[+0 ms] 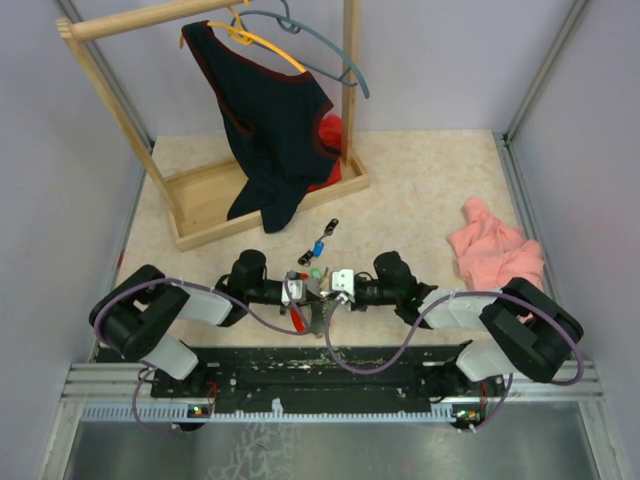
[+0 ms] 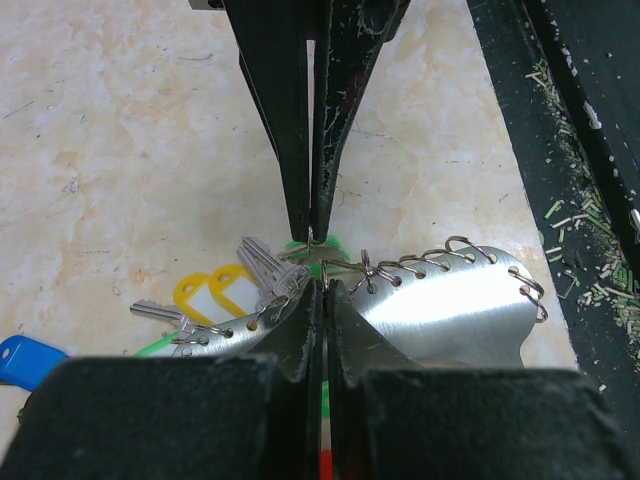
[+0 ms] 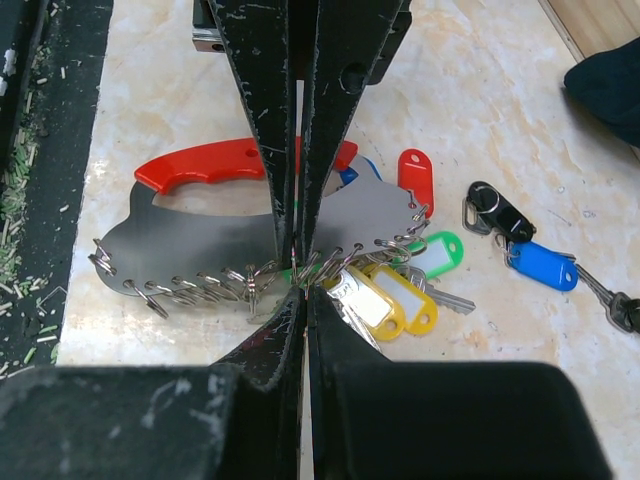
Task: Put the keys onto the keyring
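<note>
Where beige marbled tabletop (image 1: 430, 180) ends, pale lilac walls (image 1: 450, 60) rise; keys (image 3: 388, 300) scattered.

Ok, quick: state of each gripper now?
Left gripper: shut, tips at the ringed edge of the keyring; what it pinches cannot be told.
Right gripper: shut, facing it tip to tip; same.

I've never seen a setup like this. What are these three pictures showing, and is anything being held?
Two robot arms bolted to a table, each ending in a two-finger gripper. One picture looks down from above; the other two come from wrist cameras. On the table: a wooden rack with a dark garment, a pink cloth, tagged keys, and the keyring, a red-handled grey plate. The left gripper and right gripper are shut at its ringed edge; what they pinch is hidden.
</note>
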